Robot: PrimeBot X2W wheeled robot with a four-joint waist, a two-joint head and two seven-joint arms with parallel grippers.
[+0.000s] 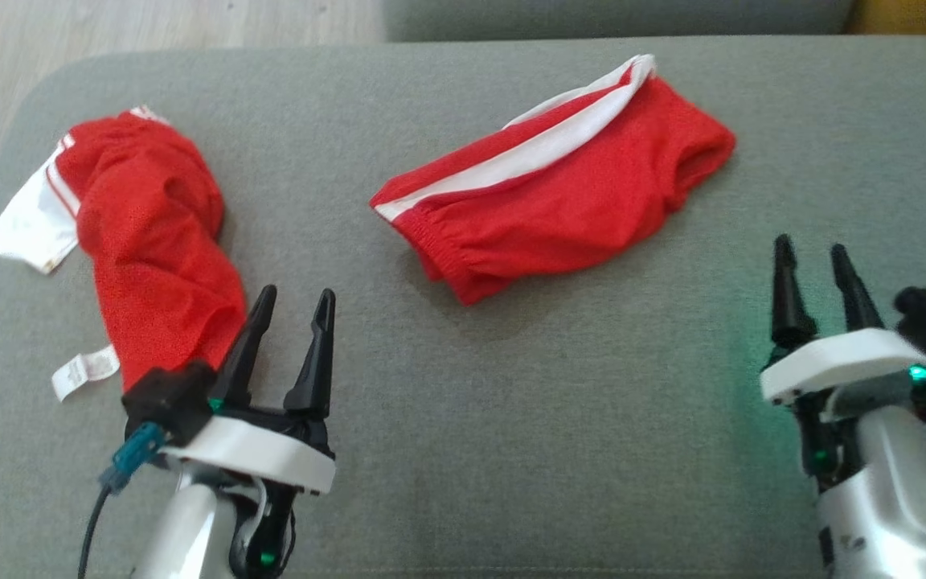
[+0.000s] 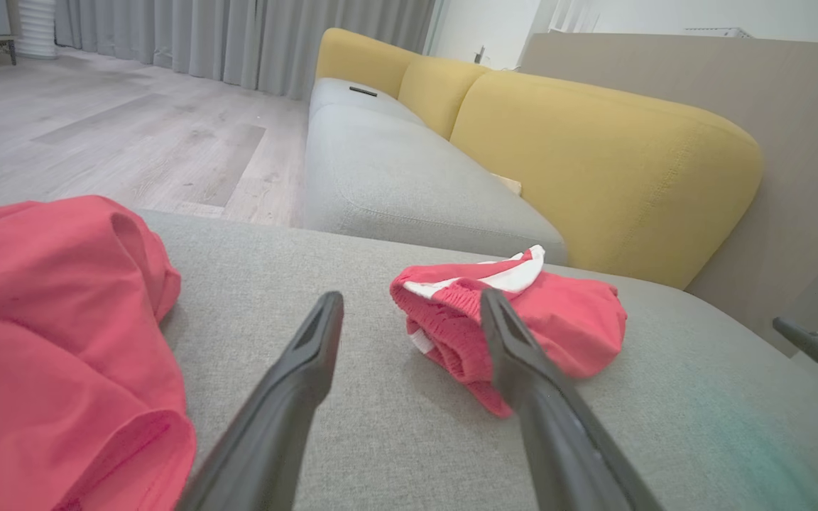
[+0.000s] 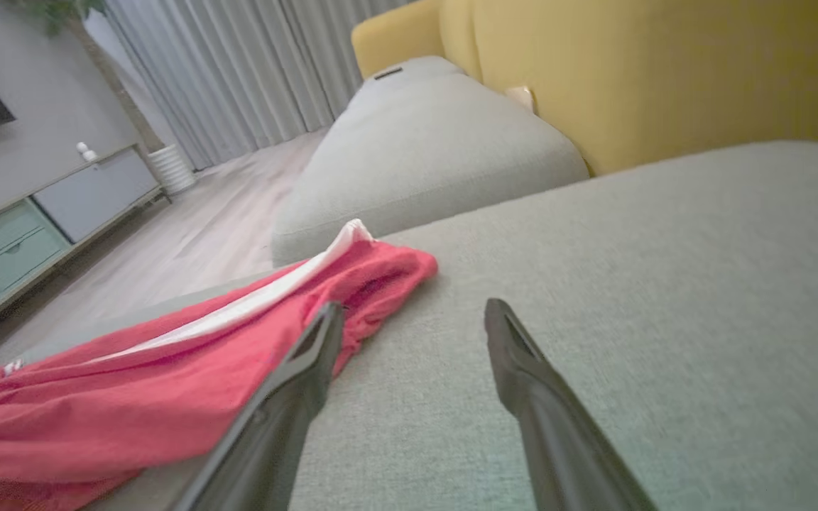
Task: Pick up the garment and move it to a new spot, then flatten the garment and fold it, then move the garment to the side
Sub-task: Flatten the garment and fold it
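Two red garments on grey cushion [image 1: 511, 402]. Folded shorts [image 1: 559, 193], white stripe along top edge, lie mid-cushion toward far side, between arms, touching neither. Crumpled garment [image 1: 149, 241] at left, white label [image 1: 85, 371] sticking out, just beside left gripper [image 1: 297, 293]. Left gripper fingers spread wide, holding nothing. Right gripper [image 1: 810, 245] same: wide open, empty, over bare cushion right of shorts. Yellow backrest [image 2: 593, 163] behind.

— Where is there room to pass?
— Over the bare cushion [image 1: 511, 418], between the crumpled red garment [image 1: 149, 241] at left and the folded red shorts [image 1: 559, 193]. The right side lies open too.
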